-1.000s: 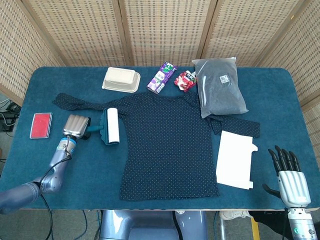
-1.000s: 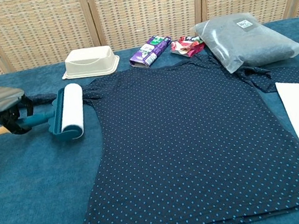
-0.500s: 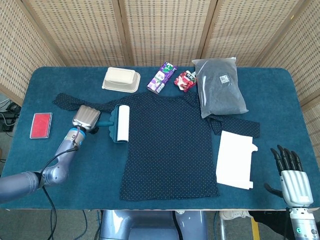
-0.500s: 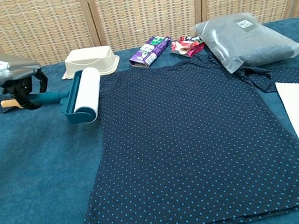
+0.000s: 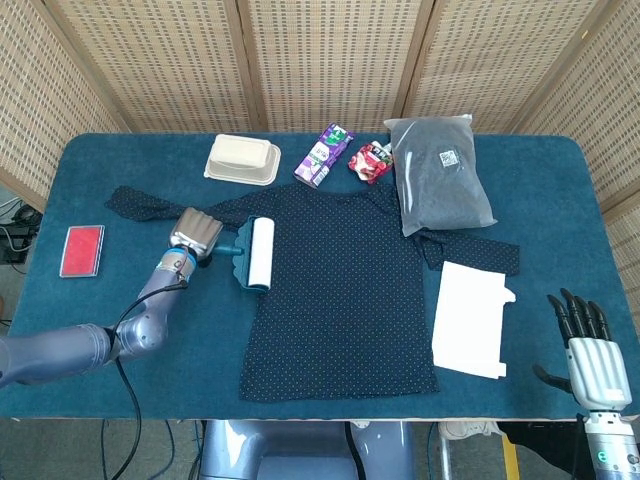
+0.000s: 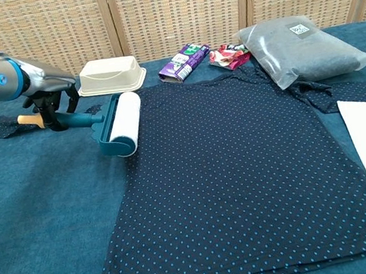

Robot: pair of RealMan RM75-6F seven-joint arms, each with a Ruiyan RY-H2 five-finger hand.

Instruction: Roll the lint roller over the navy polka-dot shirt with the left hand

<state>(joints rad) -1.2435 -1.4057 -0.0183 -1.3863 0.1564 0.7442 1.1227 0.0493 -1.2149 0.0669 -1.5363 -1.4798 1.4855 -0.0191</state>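
The navy polka-dot shirt (image 5: 340,290) (image 6: 247,182) lies flat across the middle of the table. My left hand (image 5: 196,234) (image 6: 46,96) grips the teal handle of the lint roller (image 5: 258,254) (image 6: 122,124). The white roll is just above the shirt's left edge, near the shoulder and sleeve. My right hand (image 5: 592,350) hangs off the table's front right corner, fingers apart, holding nothing; the chest view does not show it.
At the back stand a cream tray (image 5: 243,159) (image 6: 111,75), a purple carton (image 5: 323,155) (image 6: 184,62), a red snack packet (image 5: 369,162) and a grey bagged parcel (image 5: 438,185) (image 6: 301,47). White paper (image 5: 470,318) lies right of the shirt. A red card (image 5: 81,250) lies far left.
My left hand has carried the roller to the right, from the bare table beside the sleeve to just above the shirt's left edge. The right hand has shifted slightly.
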